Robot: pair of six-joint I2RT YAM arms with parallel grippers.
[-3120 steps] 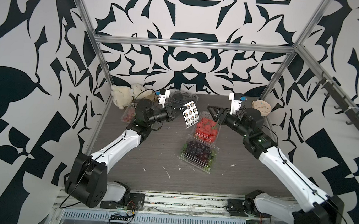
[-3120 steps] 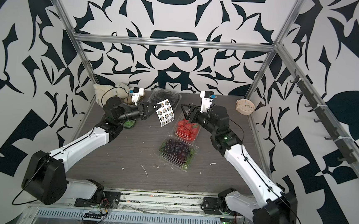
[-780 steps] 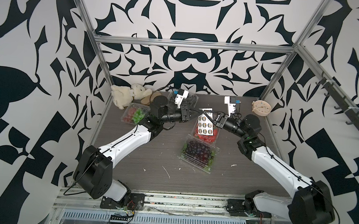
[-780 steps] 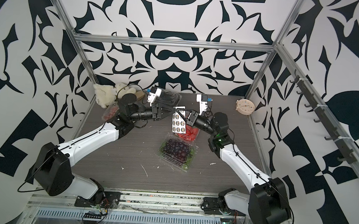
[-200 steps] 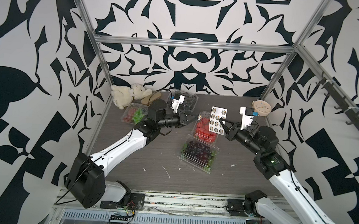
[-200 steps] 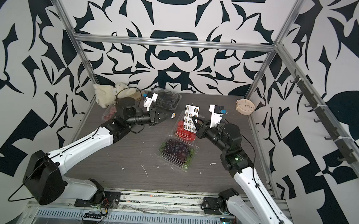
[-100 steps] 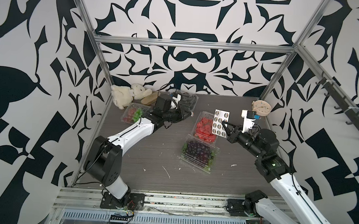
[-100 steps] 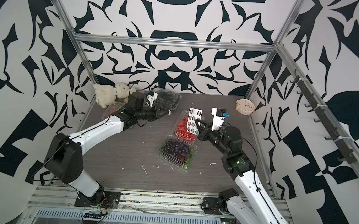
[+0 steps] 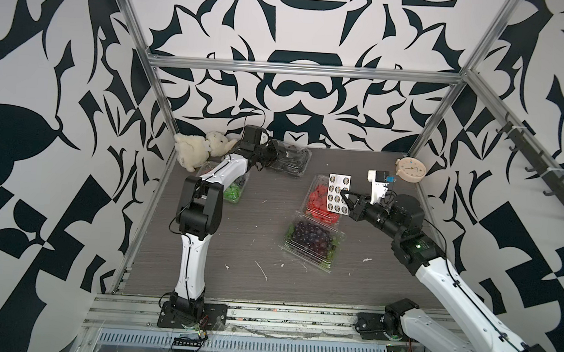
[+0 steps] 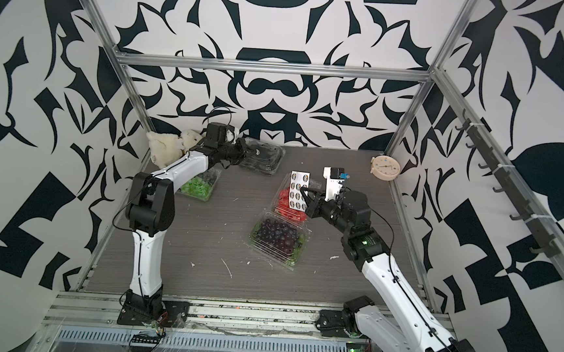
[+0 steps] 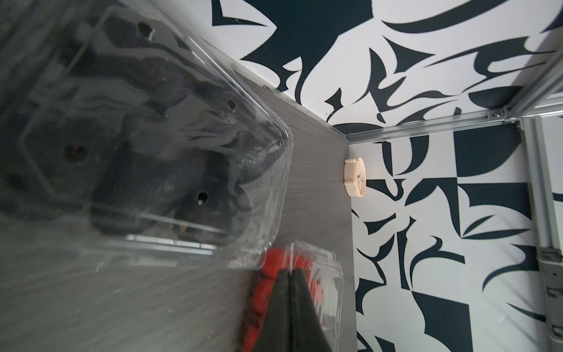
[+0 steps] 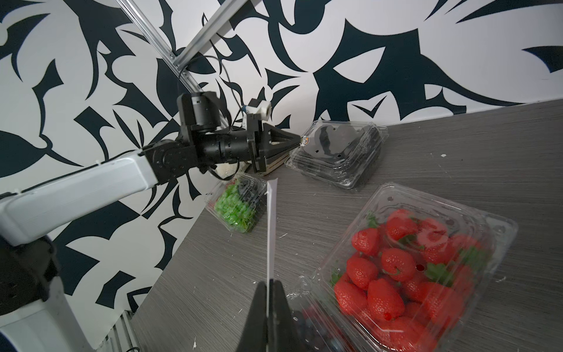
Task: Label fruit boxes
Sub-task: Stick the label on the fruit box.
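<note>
On dark wood-grain tabletop [image 9: 234, 248], four clear plastic hinged fruit boxes, all w/ lids down.

1. Box of black berries [image 9: 291, 162]: far edge, near back wall.
2. Box of green grapes and berries [image 9: 235, 194]: far-left corner area, partly under L forearm.
3. Box of red strawberries [image 12: 420, 259]: right of centre.
4. Box of dark purple grapes [image 9: 313, 238]: just beside no. 3, on the near side; whether the rims touch, cannot tell.

L gripper [image 12: 300, 140]: claw together, tips at the lid edge of no. 1, on the end toward the arm. Small round sticker [image 12: 305, 140] pinched at the tips. Contact w/ lid: cannot tell. L wrist view confirms no gap between the fingers [image 11: 281, 292].

R gripper [image 9: 346, 199]: claw clamped on one edge of the white sheet of round stickers [image 9: 338, 192]. Sheet held upright in the air above no. 3, printed face toward the top cameras; seen edge-on in R wrist view.

Other items: cream plush toy [image 9: 197, 149], far-left corner; round cream clock [image 9: 410, 170], far-right corner. Small white scraps on the near part of the tabletop.
</note>
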